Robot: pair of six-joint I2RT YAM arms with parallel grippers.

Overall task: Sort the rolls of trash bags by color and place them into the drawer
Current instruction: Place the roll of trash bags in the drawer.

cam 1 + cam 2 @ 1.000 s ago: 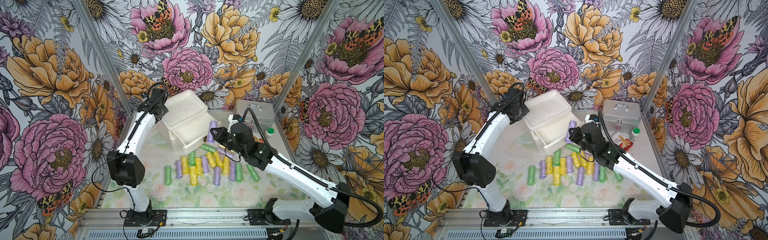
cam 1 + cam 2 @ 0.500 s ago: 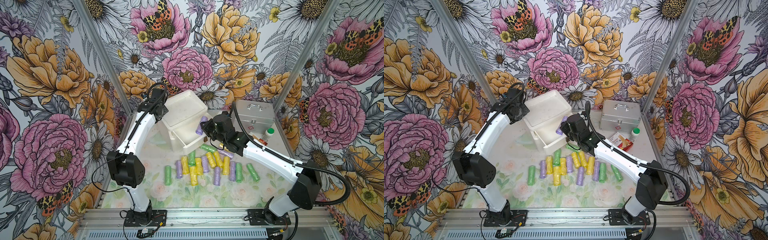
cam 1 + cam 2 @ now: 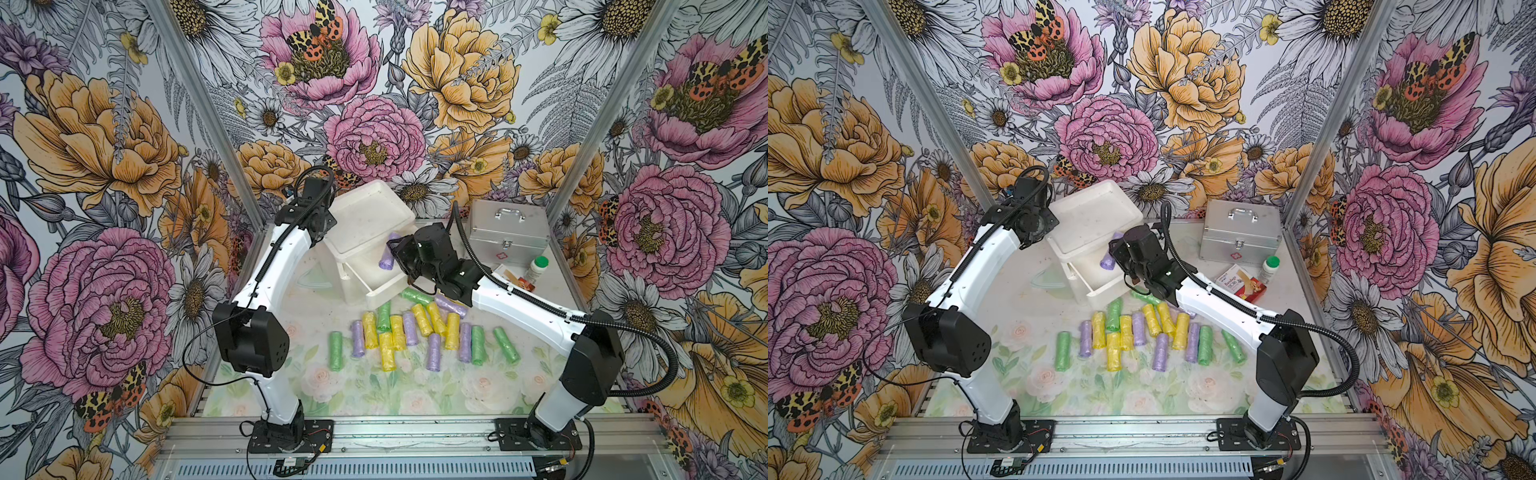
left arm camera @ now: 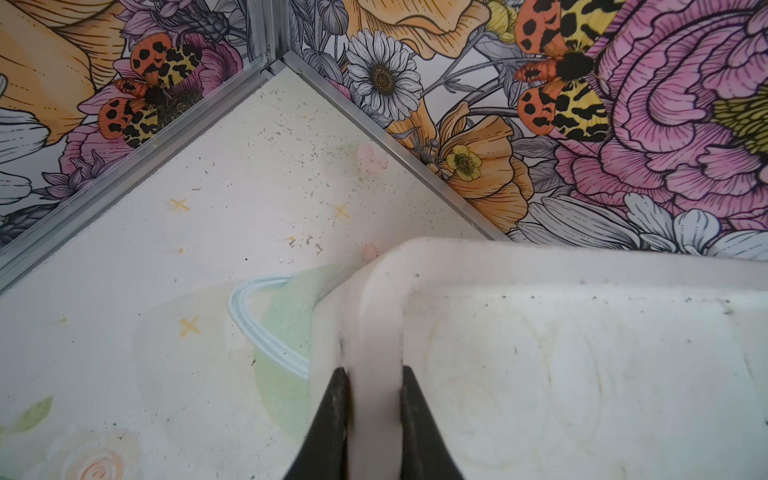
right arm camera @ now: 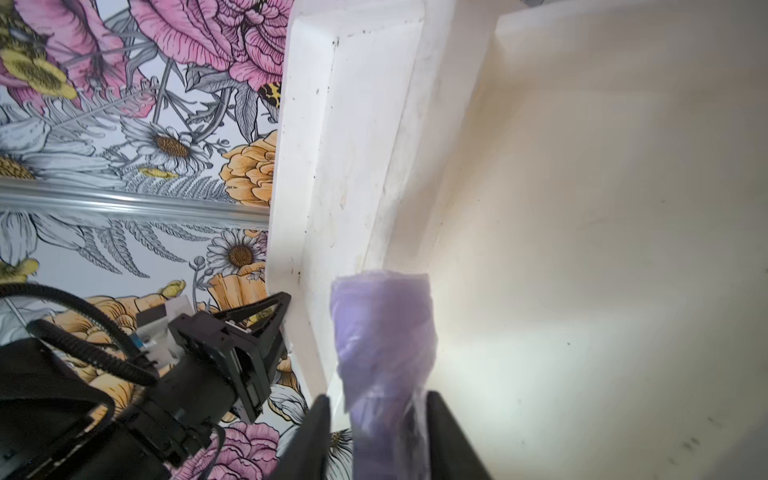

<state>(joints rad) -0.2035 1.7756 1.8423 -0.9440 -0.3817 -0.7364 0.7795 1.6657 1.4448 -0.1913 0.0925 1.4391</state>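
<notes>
In the right wrist view the purple roll (image 5: 384,340) is blurred, its end cut off inside the right claw (image 5: 378,398).

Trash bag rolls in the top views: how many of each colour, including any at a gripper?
Purple rolls: 6, one between the fingers of the right gripper at the drawer
Yellow rolls: 6
Green rolls: 5
Total: 17 in view; the right arm may hide more.

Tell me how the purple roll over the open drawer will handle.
The purple roll is probably light and squashy: its film looks crinkled and loose. As a cylinder, it may roll on the flat floor of the drawer.
</notes>
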